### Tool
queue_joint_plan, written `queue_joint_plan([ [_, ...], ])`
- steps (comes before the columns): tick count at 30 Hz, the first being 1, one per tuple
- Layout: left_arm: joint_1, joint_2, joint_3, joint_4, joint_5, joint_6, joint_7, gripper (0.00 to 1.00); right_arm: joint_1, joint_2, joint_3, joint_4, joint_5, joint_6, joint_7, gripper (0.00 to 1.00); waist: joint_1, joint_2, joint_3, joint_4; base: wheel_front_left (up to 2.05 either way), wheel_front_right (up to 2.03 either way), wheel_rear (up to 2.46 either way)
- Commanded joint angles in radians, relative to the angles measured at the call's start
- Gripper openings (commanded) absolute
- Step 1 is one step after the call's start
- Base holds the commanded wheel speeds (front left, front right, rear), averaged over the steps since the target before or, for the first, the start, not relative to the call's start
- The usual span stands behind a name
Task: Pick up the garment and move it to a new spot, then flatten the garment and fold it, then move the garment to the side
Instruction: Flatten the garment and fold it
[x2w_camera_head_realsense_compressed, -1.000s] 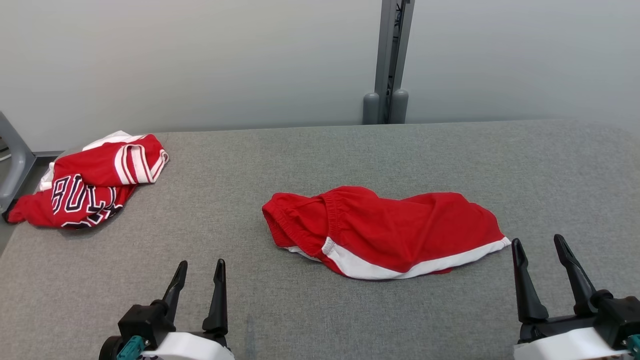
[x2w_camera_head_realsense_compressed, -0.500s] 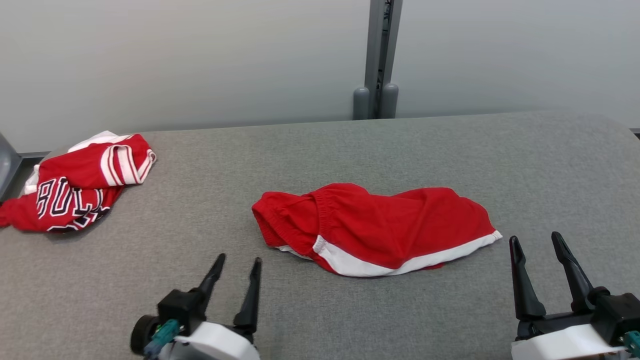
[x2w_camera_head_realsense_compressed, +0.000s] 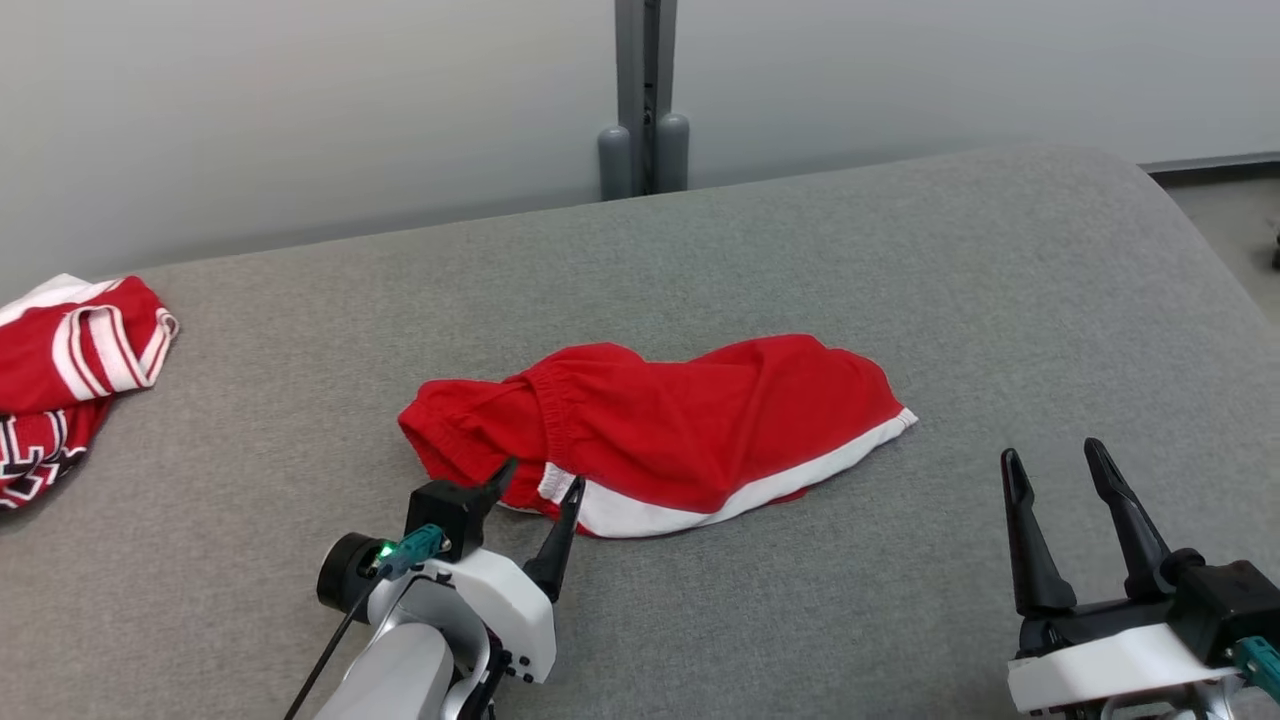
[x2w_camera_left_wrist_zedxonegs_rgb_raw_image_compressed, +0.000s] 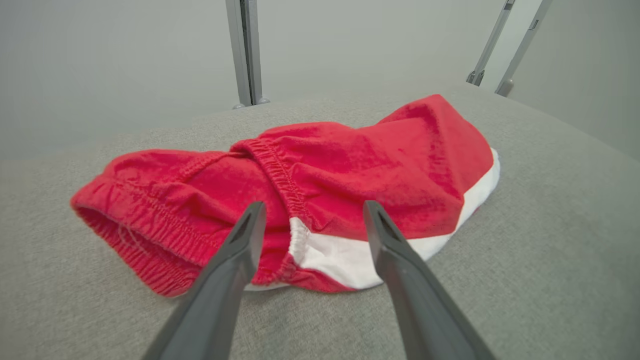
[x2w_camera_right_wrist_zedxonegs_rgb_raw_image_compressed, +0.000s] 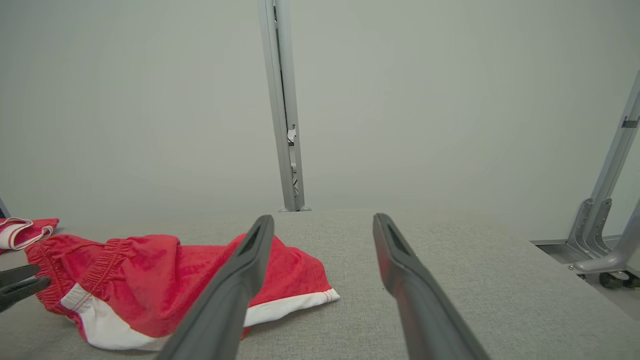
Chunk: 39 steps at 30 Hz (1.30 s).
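Observation:
The garment (x2w_camera_head_realsense_compressed: 680, 430) is a pair of red shorts with a white hem band, lying crumpled in the middle of the grey table (x2w_camera_head_realsense_compressed: 900, 250). My left gripper (x2w_camera_head_realsense_compressed: 542, 475) is open, its fingertips at the garment's near edge by the gathered waistband. In the left wrist view the garment (x2w_camera_left_wrist_zedxonegs_rgb_raw_image_compressed: 350, 165) lies just beyond the open left gripper (x2w_camera_left_wrist_zedxonegs_rgb_raw_image_compressed: 314, 205), with nothing between the fingers. My right gripper (x2w_camera_head_realsense_compressed: 1052, 450) stands open and empty to the right of the garment, apart from it. The right wrist view has the garment (x2w_camera_right_wrist_zedxonegs_rgb_raw_image_compressed: 150, 280) left of the open right gripper (x2w_camera_right_wrist_zedxonegs_rgb_raw_image_compressed: 322, 217).
A second red garment with white stripes and lettering (x2w_camera_head_realsense_compressed: 70, 370) lies bunched at the table's far left edge. A grey post (x2w_camera_head_realsense_compressed: 645, 100) stands behind the table. The table's rounded right edge (x2w_camera_head_realsense_compressed: 1200, 270) drops to the floor. Metal frame legs (x2w_camera_right_wrist_zedxonegs_rgb_raw_image_compressed: 600, 235) stand at the right.
The head camera has turned, shifting the whole picture left. My left gripper has moved forward and right, up to the garment's near edge. The right gripper has shifted a little to the right, and both stay open.

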Motion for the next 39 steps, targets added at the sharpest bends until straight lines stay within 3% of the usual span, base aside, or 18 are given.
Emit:
queue_joint_plan([
  [1,-0.019,0.004,-0.002,0.012,-0.004,0.004,-0.001,1.00,-0.008,-0.006,-0.001,0.001,0.004,0.000,-0.005,1.00,0.0000,-0.0001,0.025,-0.028,0.00,0.00,0.00],
  [8,-0.100,0.004,-0.014,0.162,-0.036,0.030,0.023,1.00,-0.021,-0.006,-0.007,0.000,0.014,0.000,-0.005,1.00,0.0000,-0.0001,0.055,-0.070,0.00,0.00,0.00],
  [9,-0.107,0.004,-0.017,0.177,-0.040,0.034,0.024,0.96,-0.022,-0.006,-0.007,0.001,0.014,0.000,-0.005,1.00,0.0000,-0.0001,0.056,-0.071,0.00,0.00,0.00],
  [10,-0.113,0.004,-0.021,0.191,-0.045,0.034,0.025,0.78,-0.023,-0.006,-0.008,0.002,0.015,0.000,-0.005,1.00,0.0000,-0.0001,0.057,-0.072,0.00,0.00,0.00],
  [11,-0.119,0.004,-0.025,0.204,-0.049,0.032,0.026,0.45,-0.023,-0.006,-0.008,0.002,0.016,0.000,-0.005,1.00,0.0000,-0.0001,0.057,-0.073,0.00,0.00,0.00],
  [13,-0.129,0.004,-0.035,0.220,-0.054,0.027,0.018,0.00,-0.023,-0.006,-0.009,0.003,0.018,0.000,-0.005,1.00,0.0000,-0.0001,0.057,-0.072,0.00,0.00,0.00],
  [19,-0.125,0.005,-0.056,0.193,-0.097,0.017,-0.026,0.00,-0.019,-0.006,-0.027,-0.002,0.018,0.000,-0.005,1.00,0.0000,-0.0001,0.050,-0.040,0.00,0.00,0.00],
  [31,0.070,0.050,0.056,-0.008,-0.164,0.035,-0.044,0.00,-0.003,-0.006,-0.039,0.037,0.005,0.000,-0.005,1.00,0.0000,-0.0001,0.028,0.070,0.00,0.00,0.00],
  [39,0.136,0.063,0.088,-0.034,-0.176,0.052,-0.044,0.00,-0.001,-0.006,-0.028,0.084,-0.022,0.000,-0.005,1.00,0.0000,-0.0001,0.024,0.103,0.00,0.00,0.00],
])
